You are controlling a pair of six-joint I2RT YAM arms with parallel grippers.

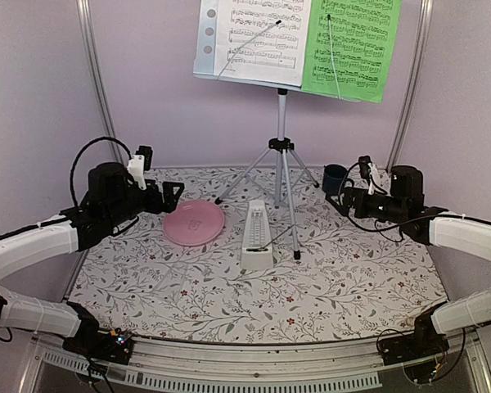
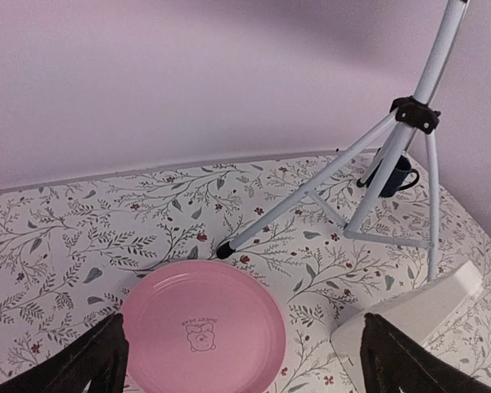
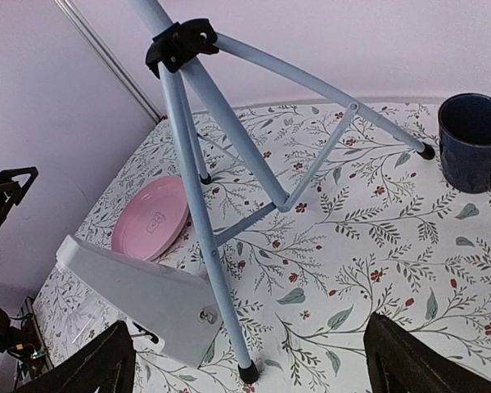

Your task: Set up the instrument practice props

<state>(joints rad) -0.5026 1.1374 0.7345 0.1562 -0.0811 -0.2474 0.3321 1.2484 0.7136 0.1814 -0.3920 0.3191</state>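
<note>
Props sit mid-counter w/ both arms back at the sides. Music stand (image 1: 209, 41): pale blue-grey sheet-metal desk, round perforations showing at its left edge, on a slim tubular silver tripod (image 1: 281, 164) w/ black plastic collar and black rubber feet. Three legs splayed on the counter (image 1: 352, 278), which has a matte floral-print cover, grey-green sprigs and small red blooms.

White sheet (image 1: 258, 37) lies on the desk's left half and green sheet (image 1: 352, 45) on the right. Both are flat paper w/ printed staves, each crossed by a thin wire retainer.

Metronome (image 1: 257, 235): white, smooth, tall narrow pyramid. It stands upright just left of the tripod's near leg; can't tell if touching.

Pink plate (image 1: 194, 223) is round, glossy, w/ a small bear mark at its centre, lying flat left of the metronome. Dark blue mug (image 1: 335, 178) stands near the back right tripod foot.

L jaws stand wide, nothing between them, black wedge-shaped fingers (image 2: 90, 364) hovering over the plate's near rim. R jaws are also wide and empty, fingers (image 3: 417, 360) above the counter, mug just beside that arm.
</note>
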